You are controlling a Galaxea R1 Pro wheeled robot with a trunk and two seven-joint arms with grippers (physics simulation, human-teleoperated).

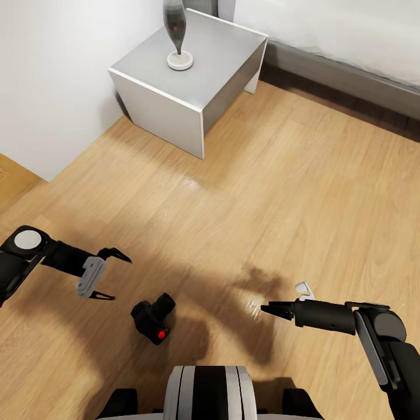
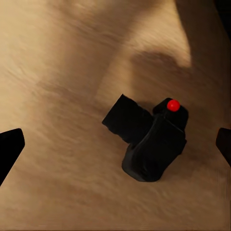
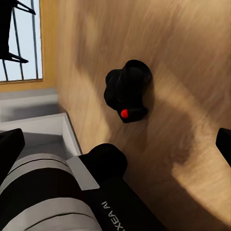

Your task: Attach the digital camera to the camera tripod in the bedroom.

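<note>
The digital camera point(image 1: 153, 319) lies on the light wood floor just ahead of my base, a small black body with a red dot button point(image 1: 161, 335). My left gripper point(image 1: 121, 279) hovers open a short way to its left, fingers spread and apart from it. In the left wrist view the digital camera point(image 2: 149, 142) sits between the two wide-set fingertips point(image 2: 10, 147). My right gripper point(image 1: 267, 307) is low over the floor well to the camera's right, pointing toward it. The right wrist view shows the digital camera point(image 3: 127, 91) ahead of its spread fingertips point(image 3: 224, 144). The camera tripod is out of view.
A white bedside table point(image 1: 175, 111) with a grey vase point(image 1: 175, 29) stands at the back left against the white wall point(image 1: 46, 87). The bed point(image 1: 350, 35) with its grey frame point(image 1: 350, 79) runs along the back right. My base point(image 1: 210, 391) is at the bottom.
</note>
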